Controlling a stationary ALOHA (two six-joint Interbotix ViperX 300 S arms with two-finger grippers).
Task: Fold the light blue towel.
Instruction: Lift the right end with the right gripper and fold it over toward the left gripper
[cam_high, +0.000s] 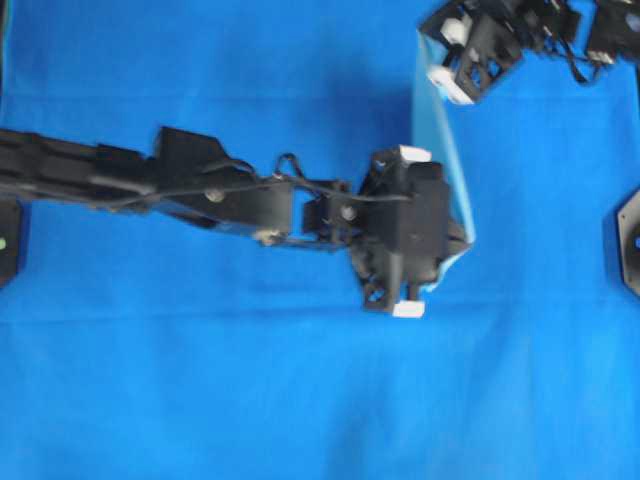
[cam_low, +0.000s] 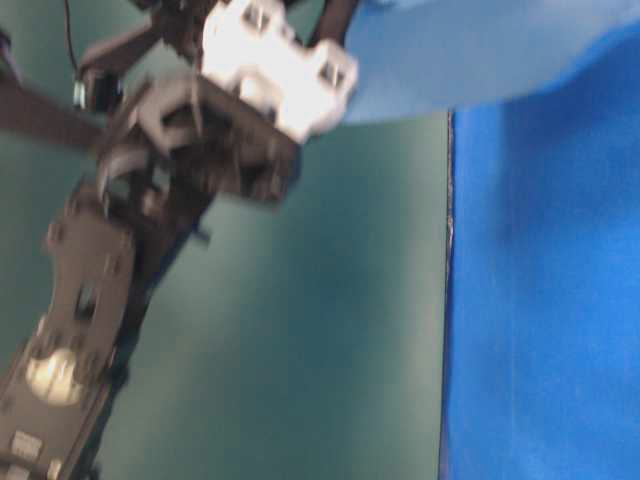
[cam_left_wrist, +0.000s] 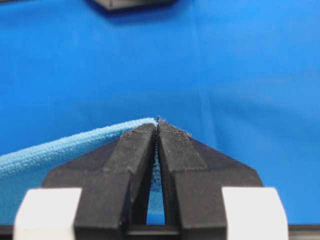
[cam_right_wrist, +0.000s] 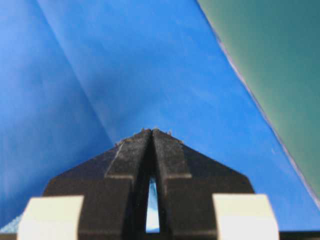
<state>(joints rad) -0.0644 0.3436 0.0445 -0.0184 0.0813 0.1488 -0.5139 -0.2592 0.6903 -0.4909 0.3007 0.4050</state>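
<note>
**Two hands pinching the towel, edge lifted mid-fold**

Both hands are closed on the light blue towel (cam_high: 442, 150). In the left wrist view the left hand (cam_left_wrist: 157, 123) has its fingers pressed together with the towel's stitched edge caught at the tips, running off to the left. In the right wrist view the right hand (cam_right_wrist: 151, 131) is likewise pinched tight; a sliver of pale cloth shows in the gap behind the tips and at the lower left corner, so it appears clamped on the towel too.

Step, as judged: carrying a held edge across to make the fold. From overhead, the towel appears as a narrow pale strip stretched between the two hands, above the deep blue cloth (cam_high: 200, 380) covering the surface. How much of it hangs or lies below is hidden by the left arm.

Next move probably calls for both hands travelling together at matched pace, keeping the edge taut, then lowering it onto the opposite edge before letting go.

Towel look: thin, pale sky-blue, fine nubbly weave, neat hem. Table-level view is too blurred to add detail.
</note>
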